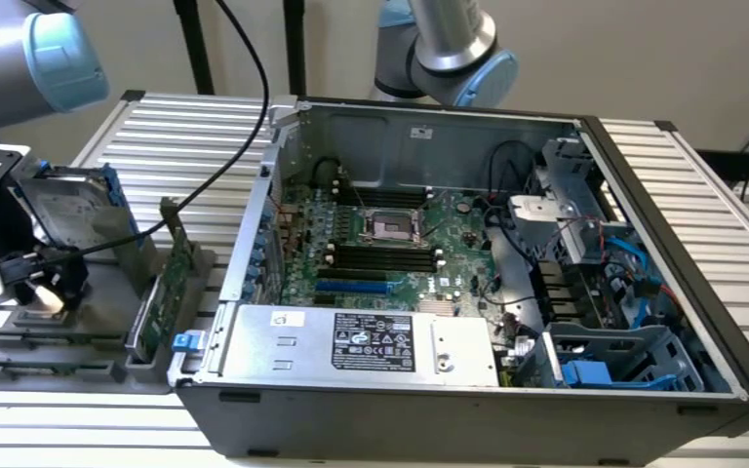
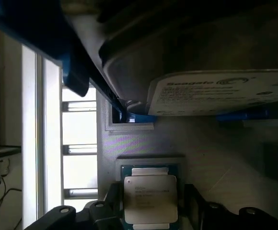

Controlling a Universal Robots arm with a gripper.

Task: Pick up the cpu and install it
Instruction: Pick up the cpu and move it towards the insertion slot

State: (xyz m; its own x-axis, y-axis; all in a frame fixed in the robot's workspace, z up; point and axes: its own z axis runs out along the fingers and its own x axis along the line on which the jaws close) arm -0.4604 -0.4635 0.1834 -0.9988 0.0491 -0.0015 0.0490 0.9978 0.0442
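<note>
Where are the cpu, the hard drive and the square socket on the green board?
cpu (image 2: 150, 194): wrist view, middle of its silver metal top.
hard drive (image 2: 220, 93): wrist view, on its white label.
square socket (image 1: 392, 226): exterior view, centre of its metal frame.

the arm comes in from the exterior view's upper left and bends downward, wrist pointing down, with the black gripper held low. in the wrist view its two dark fingers stand spread apart, not closed together.
</note>
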